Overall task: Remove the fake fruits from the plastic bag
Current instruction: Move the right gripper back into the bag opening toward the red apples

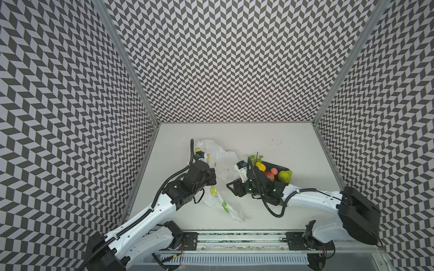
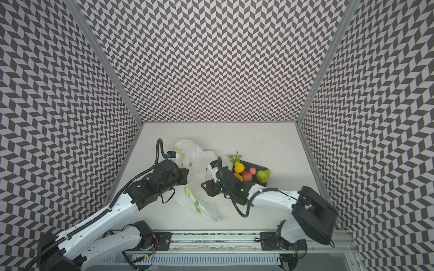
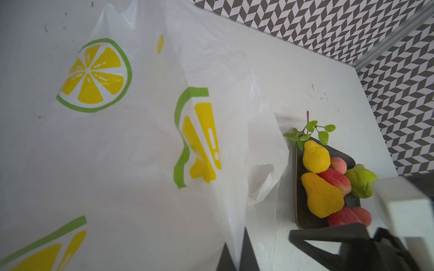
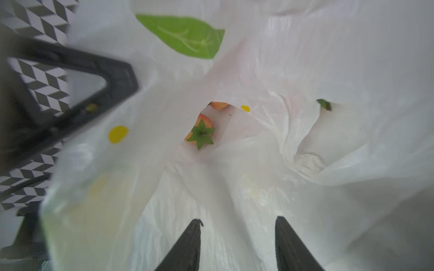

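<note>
One plastic bag (image 1: 222, 154); plate (image 1: 278, 167) at 3 o'clock, seven fake fruits (image 3: 315, 157). Left end effector (image 3: 236, 246) clamps plastic bag; right end effector (image 4: 239, 220) parted, empty.

Even, bright, diffuse light; shadows were faint and soft. Both top views bowed at the edges. Near folds of the plastic bag (image 4: 98, 192) were blurred.

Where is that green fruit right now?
In a top view the green fruit lies right of centre, at the right end of the dark plate, beside a small pink fruit.
</note>
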Available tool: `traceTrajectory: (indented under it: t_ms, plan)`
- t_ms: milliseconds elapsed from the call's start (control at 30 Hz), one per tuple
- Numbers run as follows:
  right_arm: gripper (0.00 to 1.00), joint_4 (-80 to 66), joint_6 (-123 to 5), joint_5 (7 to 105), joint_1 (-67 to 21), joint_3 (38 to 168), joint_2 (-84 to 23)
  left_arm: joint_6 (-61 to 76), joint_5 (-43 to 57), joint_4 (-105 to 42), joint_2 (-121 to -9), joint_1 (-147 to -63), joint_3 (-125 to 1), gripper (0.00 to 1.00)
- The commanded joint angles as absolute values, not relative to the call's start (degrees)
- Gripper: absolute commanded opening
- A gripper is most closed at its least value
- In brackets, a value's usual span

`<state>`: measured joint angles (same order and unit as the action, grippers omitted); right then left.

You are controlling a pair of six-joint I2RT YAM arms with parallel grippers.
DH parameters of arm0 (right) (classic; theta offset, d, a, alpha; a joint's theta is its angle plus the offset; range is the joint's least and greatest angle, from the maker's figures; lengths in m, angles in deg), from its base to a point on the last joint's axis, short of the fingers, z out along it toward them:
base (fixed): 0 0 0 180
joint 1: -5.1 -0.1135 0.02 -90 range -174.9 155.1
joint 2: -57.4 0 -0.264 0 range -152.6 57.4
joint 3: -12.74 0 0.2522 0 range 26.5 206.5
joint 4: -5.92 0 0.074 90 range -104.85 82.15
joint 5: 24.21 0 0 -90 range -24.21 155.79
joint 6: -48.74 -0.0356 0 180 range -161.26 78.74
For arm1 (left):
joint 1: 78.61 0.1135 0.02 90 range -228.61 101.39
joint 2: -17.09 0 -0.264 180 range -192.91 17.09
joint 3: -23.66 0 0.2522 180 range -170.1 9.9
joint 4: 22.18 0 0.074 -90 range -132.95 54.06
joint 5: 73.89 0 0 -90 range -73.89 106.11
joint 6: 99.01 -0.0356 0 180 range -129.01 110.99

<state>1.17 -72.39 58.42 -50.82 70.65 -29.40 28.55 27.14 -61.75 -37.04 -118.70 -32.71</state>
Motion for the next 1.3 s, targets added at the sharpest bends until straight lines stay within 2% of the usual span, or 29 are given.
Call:
traceTrajectory:
  t_ms: [0,200,367,467,833,1000,1267]
  plan:
    - [0.48,12.1,-74.4,55.4,-52.2,74.2,-35.3,29.4,27.1,-61.8,-37.1,-118.4,-34.1,0.00]
    - [0.46,20.5,-77.9,51.0,-52.5,80.6,-46.7,28.6,20.7,-56.3,-35.1,-118.0,-32.7,0.00]
    - [0.55,23.5,-80.0,53.2,-52.3,84.6,-51.9,24.9,15.7,-54.1,-32.8,-117.3,-32.8,0.00]
    - [0.60,24.1,-79.7,57.8,-52.1,85.6,-53.0,22.6,13.7,-55.1,-32.3,-116.4,-33.3,0.00]
    - [0.81,17.6,-73.9,88.5,-51.5,88.3,-55.8,22.0,11.9,-58.1,-31.4,-112.6,-30.9,0.00]
    - [0.86,14.8,-73.7,94.4,-50.8,89.8,-59.3,22.6,12.5,-59.8,-30.9,-110.8,-29.9,0.00]
    - [0.87,8.0,-73.7,90.3,-47.5,93.0,-61.2,22.2,13.2,-61.6,-31.8,-109.8,-30.2,0.00]
